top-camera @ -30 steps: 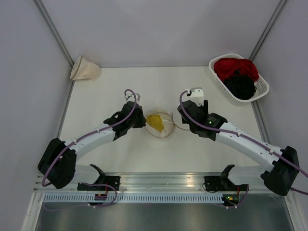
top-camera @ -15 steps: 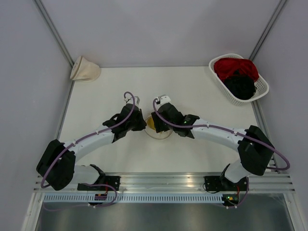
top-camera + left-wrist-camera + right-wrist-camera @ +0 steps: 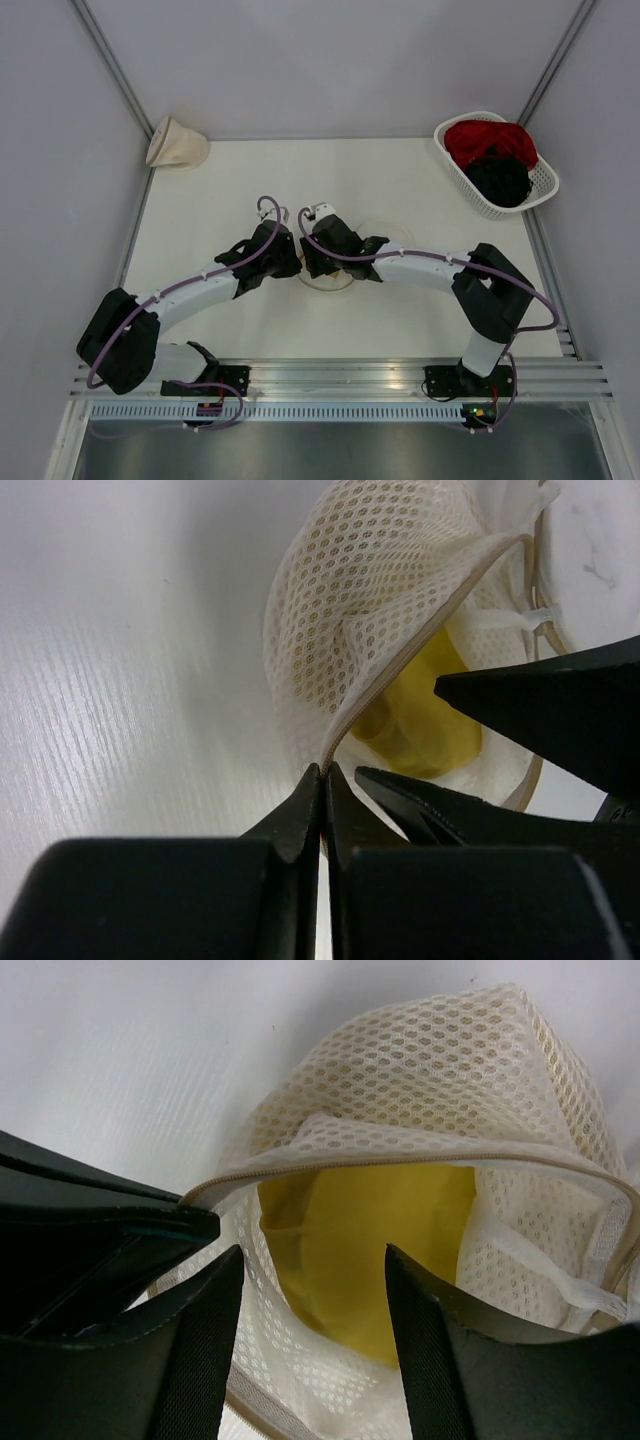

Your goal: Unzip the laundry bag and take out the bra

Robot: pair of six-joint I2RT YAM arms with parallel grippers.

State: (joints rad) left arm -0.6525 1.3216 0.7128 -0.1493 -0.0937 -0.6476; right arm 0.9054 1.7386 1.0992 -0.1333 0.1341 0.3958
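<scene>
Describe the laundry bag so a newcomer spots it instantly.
Find the white table's middle, where the left arm and right arm meet. The laundry bag lies there: cream mesh, unzipped, yellow bra showing inside, unlike the cone-shaped cream bag in the far-left corner.

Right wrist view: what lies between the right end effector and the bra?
Nothing covers it. In that view the right end effector faces the bra straight through the open mouth of the laundry bag; only the lower mesh lip lies beneath.

The laundry bag [image 3: 450, 1070] is cream-white honeycomb mesh with a tan zip [image 3: 400, 1157]; the bra [image 3: 360, 1250] inside it is mustard yellow. Right of the laundry bag, a white basket [image 3: 546, 184] holds a red garment [image 3: 490, 140] and, it seems, a black garment [image 3: 500, 180].
</scene>
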